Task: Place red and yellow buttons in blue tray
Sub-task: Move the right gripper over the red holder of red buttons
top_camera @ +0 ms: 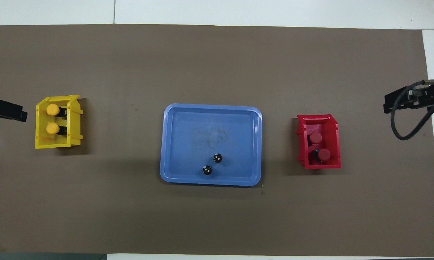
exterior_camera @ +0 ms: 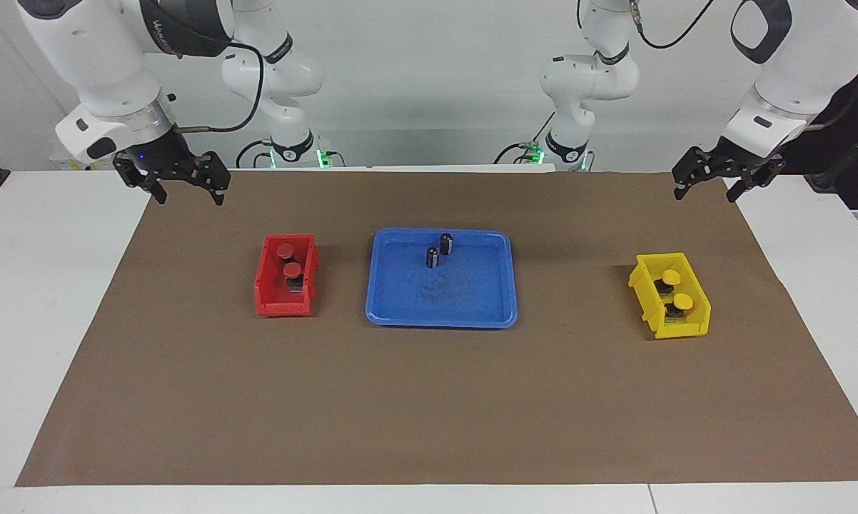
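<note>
Two red buttons (exterior_camera: 285, 251) (exterior_camera: 293, 270) sit in the small red bin (exterior_camera: 266, 285), also in the overhead view (top_camera: 315, 137) (top_camera: 324, 155). Two yellow buttons (exterior_camera: 670, 277) (exterior_camera: 679, 303) sit in the small yellow bin (exterior_camera: 647, 296), also in the overhead view (top_camera: 52, 109) (top_camera: 52, 128). The blue tray (exterior_camera: 400, 314) (top_camera: 173, 144) lies between the bins. My right gripper (exterior_camera: 186, 189) hangs open and empty over the mat's edge at the right arm's end. My left gripper (exterior_camera: 711, 187) hangs open and empty over the mat's edge at the left arm's end.
Two dark capless cylinders (exterior_camera: 446, 243) (exterior_camera: 432, 257) stand upright in the tray, in the part nearer the robots. A brown mat (exterior_camera: 429, 400) covers the white table. The grippers' tips show at the overhead view's sides (top_camera: 18, 113) (top_camera: 392, 101).
</note>
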